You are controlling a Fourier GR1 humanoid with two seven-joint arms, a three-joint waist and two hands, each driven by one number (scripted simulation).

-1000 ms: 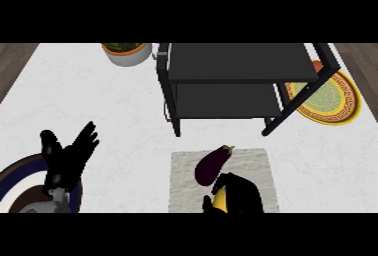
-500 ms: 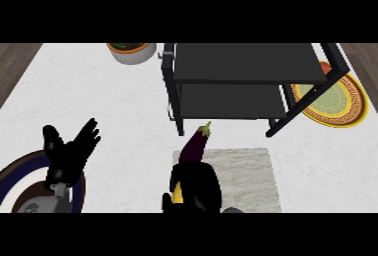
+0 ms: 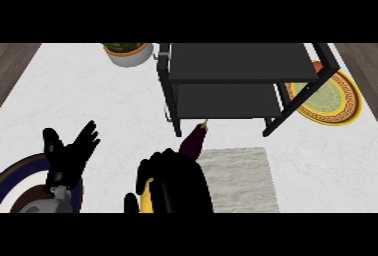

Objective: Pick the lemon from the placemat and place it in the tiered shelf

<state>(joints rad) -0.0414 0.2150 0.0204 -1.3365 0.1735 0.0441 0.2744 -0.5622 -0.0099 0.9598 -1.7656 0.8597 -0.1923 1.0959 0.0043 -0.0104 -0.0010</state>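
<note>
1. The table (image 3: 88,95) carries everything.
2. The black shelf (image 3: 236,65) stands just beyond the right hand.
3. The grey placemat (image 3: 240,177) lies directly right of that hand.
4. The right hand (image 3: 173,180) is curled around the yellow lemon (image 3: 147,200), off the placemat's left edge.
5. The left hand (image 3: 70,155) rests with fingers spread, further left.
6. A purple eggplant (image 3: 193,141) pokes out just past the right hand.

Single head view, looking steeply down onto the white counter (image 3: 88,100) from above its near edge. Tiered shelf (image 3: 240,75) at upper centre, placemat (image 3: 240,177) below it, both hands entering from the lower edge. No second view for overlap.
</note>
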